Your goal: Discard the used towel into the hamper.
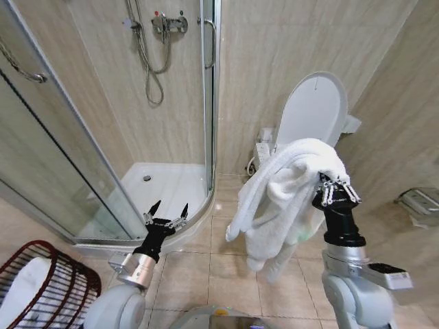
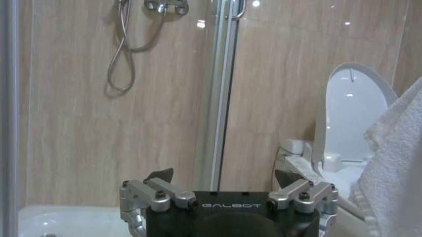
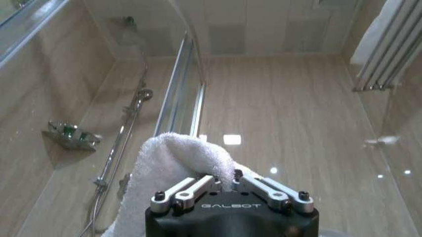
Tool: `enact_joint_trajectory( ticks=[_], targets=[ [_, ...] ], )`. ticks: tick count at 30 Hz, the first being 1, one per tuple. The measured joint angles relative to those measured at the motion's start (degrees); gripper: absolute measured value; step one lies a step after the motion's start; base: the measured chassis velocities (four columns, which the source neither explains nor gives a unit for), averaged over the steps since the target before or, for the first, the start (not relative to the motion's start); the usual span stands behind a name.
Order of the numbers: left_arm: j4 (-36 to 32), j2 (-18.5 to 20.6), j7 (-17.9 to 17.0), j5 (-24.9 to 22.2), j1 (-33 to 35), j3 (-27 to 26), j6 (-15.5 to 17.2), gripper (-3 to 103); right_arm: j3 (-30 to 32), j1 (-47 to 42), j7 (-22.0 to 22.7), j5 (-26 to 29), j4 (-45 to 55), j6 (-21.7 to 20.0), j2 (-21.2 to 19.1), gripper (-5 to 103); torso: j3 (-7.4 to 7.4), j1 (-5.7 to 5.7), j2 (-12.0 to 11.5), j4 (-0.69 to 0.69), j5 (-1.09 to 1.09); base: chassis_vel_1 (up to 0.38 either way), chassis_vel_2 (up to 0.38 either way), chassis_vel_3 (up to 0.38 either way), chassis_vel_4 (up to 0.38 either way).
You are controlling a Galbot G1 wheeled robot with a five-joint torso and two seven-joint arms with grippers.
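A white towel (image 1: pixel 278 199) hangs in long folds in front of the toilet. My right gripper (image 1: pixel 337 185) points upward and is shut on its upper edge. In the right wrist view the towel (image 3: pixel 175 163) bulges over the closed right gripper (image 3: pixel 223 181). The hamper (image 1: pixel 65 288), a dark red wire basket with something white inside, stands on the floor at the lower left. My left gripper (image 1: pixel 169 210) is open and holds nothing, low and to the right of the hamper, by the shower tray. The left wrist view shows the left gripper (image 2: pixel 224 176) spread wide, with the towel (image 2: pixel 396 163) off to one side.
A glass shower enclosure (image 1: pixel 103 157) with a curved door fills the left. A white toilet (image 1: pixel 312 113) with its lid raised stands behind the towel. A metal holder (image 1: pixel 418 205) is on the right wall. Tiled floor (image 1: pixel 206 274) lies between the arms.
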Motion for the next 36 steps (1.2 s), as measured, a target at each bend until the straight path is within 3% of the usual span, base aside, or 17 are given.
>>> enact_joint_trajectory(
  ticks=[36],
  targets=[
    [0.0, 0.0, 0.0, 0.0, 0.0, 0.0, 0.0, 100, 4.4, 1.38, -3.36, 1.69, -0.98, 5.12, -1.04, 3, 4.72, 3.17, 7.91, 0.0, 0.01, 0.0, 0.0, 0.0, 0.0]
  ],
)
